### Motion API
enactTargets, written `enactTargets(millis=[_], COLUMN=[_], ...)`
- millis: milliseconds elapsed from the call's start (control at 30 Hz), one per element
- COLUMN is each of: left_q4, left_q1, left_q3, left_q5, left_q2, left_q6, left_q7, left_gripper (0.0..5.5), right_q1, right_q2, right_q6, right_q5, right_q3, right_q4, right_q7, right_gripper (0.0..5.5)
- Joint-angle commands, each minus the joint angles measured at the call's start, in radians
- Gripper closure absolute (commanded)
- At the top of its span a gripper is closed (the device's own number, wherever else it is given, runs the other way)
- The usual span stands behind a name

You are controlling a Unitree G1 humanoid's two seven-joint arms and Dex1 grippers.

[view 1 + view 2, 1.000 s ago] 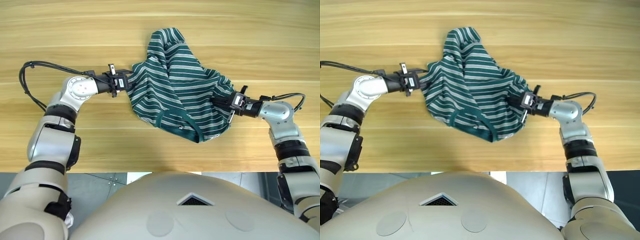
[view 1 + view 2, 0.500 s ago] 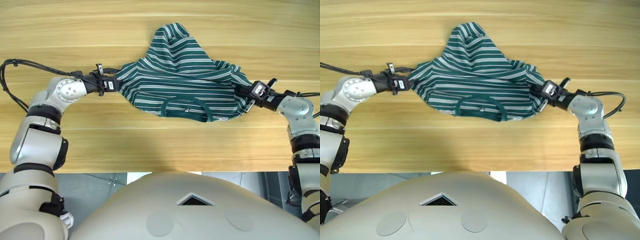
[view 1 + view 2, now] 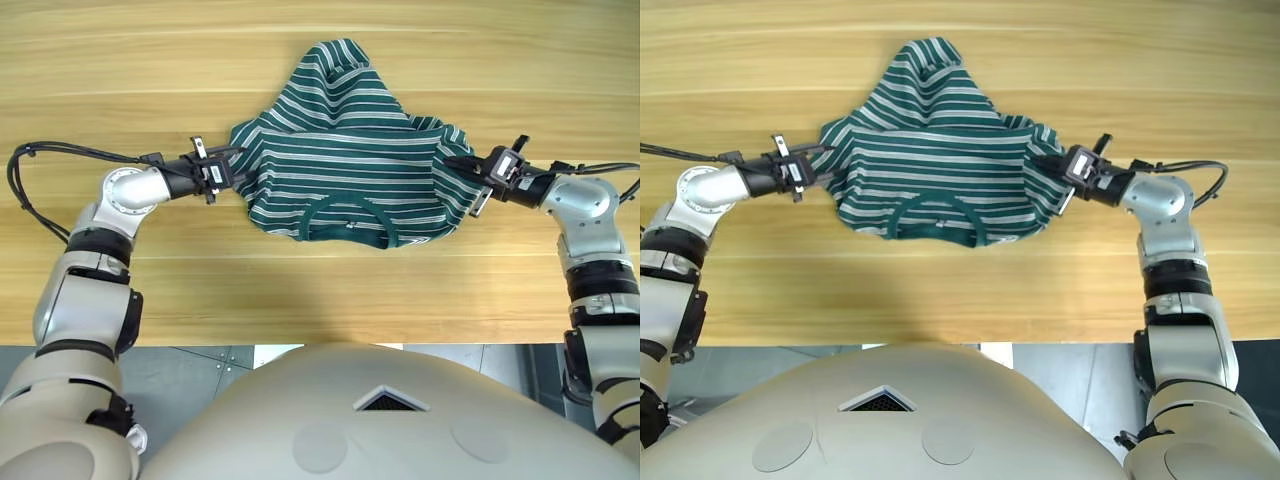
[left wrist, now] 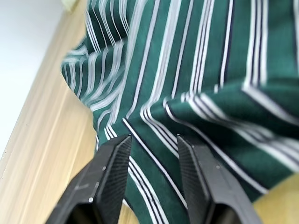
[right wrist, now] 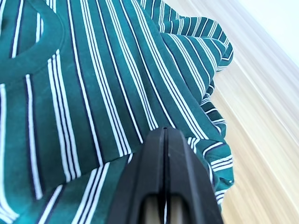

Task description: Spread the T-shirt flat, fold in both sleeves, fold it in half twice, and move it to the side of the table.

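T-shirt (image 3: 345,165) bunched between grippers, left gripper (image 3: 230,171) at its left edge, fingers apart, right gripper (image 3: 456,163) clamped on right edge

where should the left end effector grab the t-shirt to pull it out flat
Grip the T-shirt by its bunched edge on the robot's left, coming in low over the table from that side. That edge faces the open left end effector, and the right end effector is shut on the opposite edge, so an outward pull would likely stretch the cloth flat.

A plain indoor workroom: wooden table (image 3: 120,60) above grey floor tiles (image 3: 185,385)
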Motion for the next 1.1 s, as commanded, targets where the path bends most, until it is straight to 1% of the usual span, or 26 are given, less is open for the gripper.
enactTargets(millis=[33,133,200,267,300,333,433,533,633,733,967,1100], left_q4=[-0.054,-0.097,-0.183,-0.286,-0.343,-0.378,-0.514,-0.608,-0.659,-0.651,-0.551,-0.524], left_q1=[-0.016,-0.025,0.018,0.109,0.163,0.201,0.283,0.328,0.348,0.338,0.282,0.274], left_q3=[0.087,0.153,0.165,0.120,0.083,0.058,0.003,-0.022,-0.028,-0.034,-0.070,-0.096], left_q5=[-0.127,-0.226,-0.309,-0.325,-0.292,-0.254,-0.194,-0.166,-0.130,-0.069,0.117,0.142], left_q2=[0.043,0.064,0.072,0.084,0.093,0.094,0.073,0.069,0.055,0.044,0.036,0.043], left_q6=[0.040,0.080,0.122,0.141,0.138,0.131,0.166,0.206,0.225,0.231,0.208,0.183], left_q7=[-0.098,-0.180,-0.290,-0.390,-0.412,-0.416,-0.406,-0.391,-0.351,-0.297,-0.152,-0.123], left_gripper=[3.25,2.73,2.40,2.07,1.86,1.61,1.16,0.66,0.66,0.66,0.66,0.66], right_q1=[0.021,0.041,0.070,0.118,0.151,0.181,0.243,0.263,0.248,0.243,0.262,0.284], right_q2=[0.006,0.002,-0.010,-0.032,-0.050,-0.065,-0.094,-0.096,-0.093,-0.088,-0.123,-0.146], right_q6=[0.018,0.029,0.041,0.058,0.066,0.075,0.070,0.068,0.068,0.070,0.070,0.069], right_q5=[0.036,0.066,0.097,0.128,0.141,0.153,0.135,0.096,-0.012,-0.098,-0.081,-0.056], right_q3=[-0.015,-0.030,-0.034,-0.029,-0.019,-0.011,0.020,0.053,0.091,0.125,0.121,0.097], right_q4=[-0.069,-0.120,-0.176,-0.259,-0.305,-0.343,-0.413,-0.440,-0.402,-0.381,-0.403,-0.425], right_q7=[0.012,0.017,0.039,0.082,0.117,0.149,0.202,0.211,0.160,0.126,0.131,0.124], right_gripper=[5.06,4.50,4.12,3.76,3.53,3.27,2.78,2.74,2.74,2.74,2.74,2.74])
